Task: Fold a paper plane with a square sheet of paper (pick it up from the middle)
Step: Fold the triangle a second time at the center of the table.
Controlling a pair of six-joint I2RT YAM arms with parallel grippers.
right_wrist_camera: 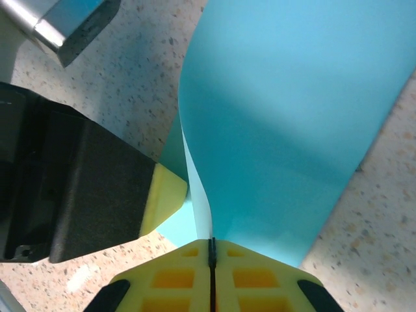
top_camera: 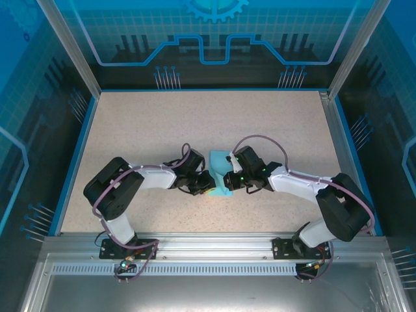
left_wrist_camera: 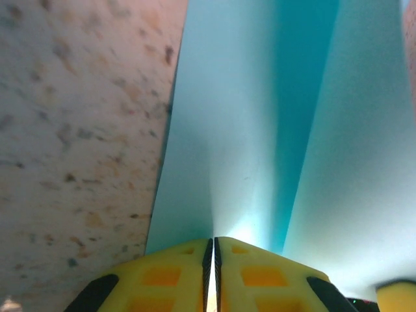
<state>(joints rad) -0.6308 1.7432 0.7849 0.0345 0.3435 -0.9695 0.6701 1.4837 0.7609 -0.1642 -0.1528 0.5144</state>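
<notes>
L fingers [left_wrist_camera: 162,279] & R fingers [right_wrist_camera: 260,281] each clamped on folded blue sheet [top_camera: 218,159], its edges pinched betw their tips.

The speckled beige counter [top_camera: 162,123], edged in blue, bears near its front middle a light-blue sheet of paper [top_camera: 220,170], bent upward and not lying flat.

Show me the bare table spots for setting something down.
Bare table spans the far half, between the blue side rails; also the near strip between the arm bases. Crowded mid-table: left gripper and right gripper both pinch the light-blue paper.
</notes>
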